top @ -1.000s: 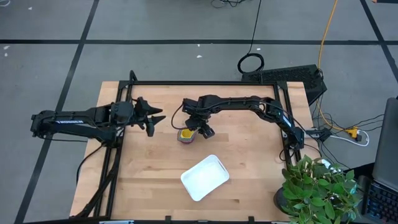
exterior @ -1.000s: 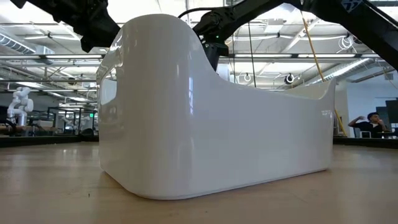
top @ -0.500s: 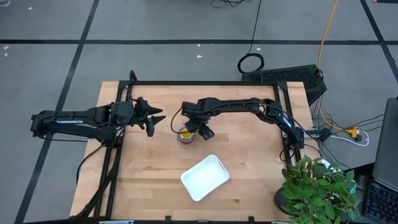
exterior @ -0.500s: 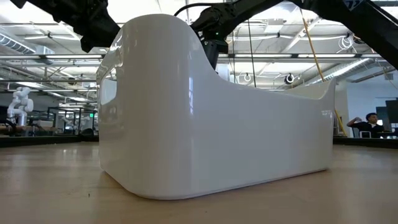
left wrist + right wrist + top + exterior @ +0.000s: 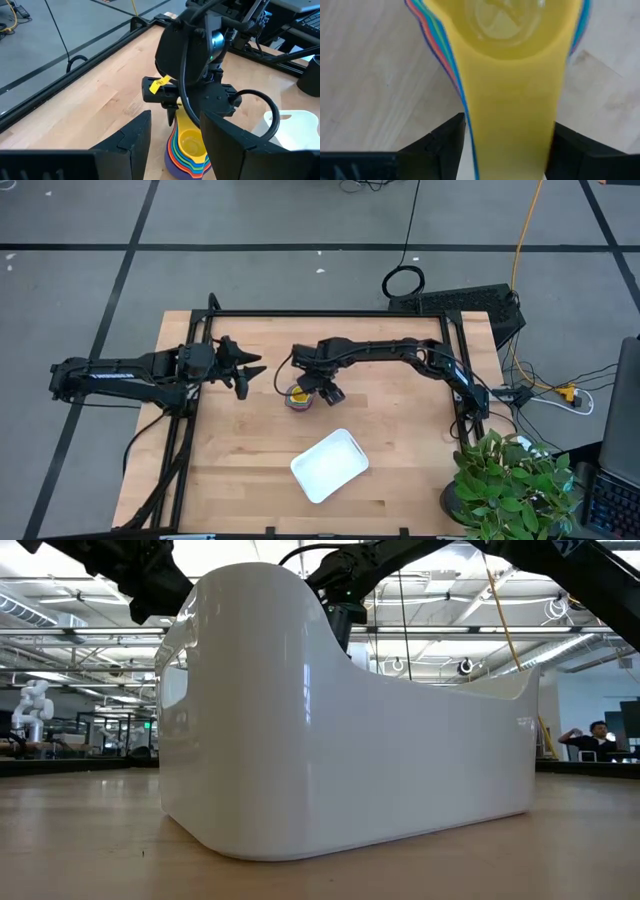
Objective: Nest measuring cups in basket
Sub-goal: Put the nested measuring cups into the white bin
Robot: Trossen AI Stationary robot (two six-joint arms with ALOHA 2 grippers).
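The measuring cups [image 5: 295, 398] stand nested in one stack on the bare table, between the two grippers and beyond the far-left corner of the basket. The left wrist view shows the stack [image 5: 187, 152] with the yellow cup on top and red, orange, green, blue and navy rims below it. My right gripper [image 5: 314, 389] is over the stack's handles, open around the yellow handle. My left gripper [image 5: 250, 372] hovers open to the stack's left, touching nothing. The white basket [image 5: 330, 465] sits empty near the table's near edge; in the low view it [image 5: 340, 740] hides the cups. My right gripper [image 5: 510, 155] has the yellow cup's flat handle [image 5: 510, 125] between its two fingers [image 5: 442, 145], one on each side. It comes from above, slanting in from the table's right. The fingers lie along the handle. The cup sits nested in the stack on the table.
A black frame rail [image 5: 330, 313] runs along the table's far edge and down its left side. A potted plant [image 5: 510, 480] stands at the near-right corner. Bare wood lies around the basket and right of the stack. A person [image 5: 600, 740] sits far behind the table.
My right gripper has stayed in place over the stack. The stack, the basket and my left arm have stayed where they were.
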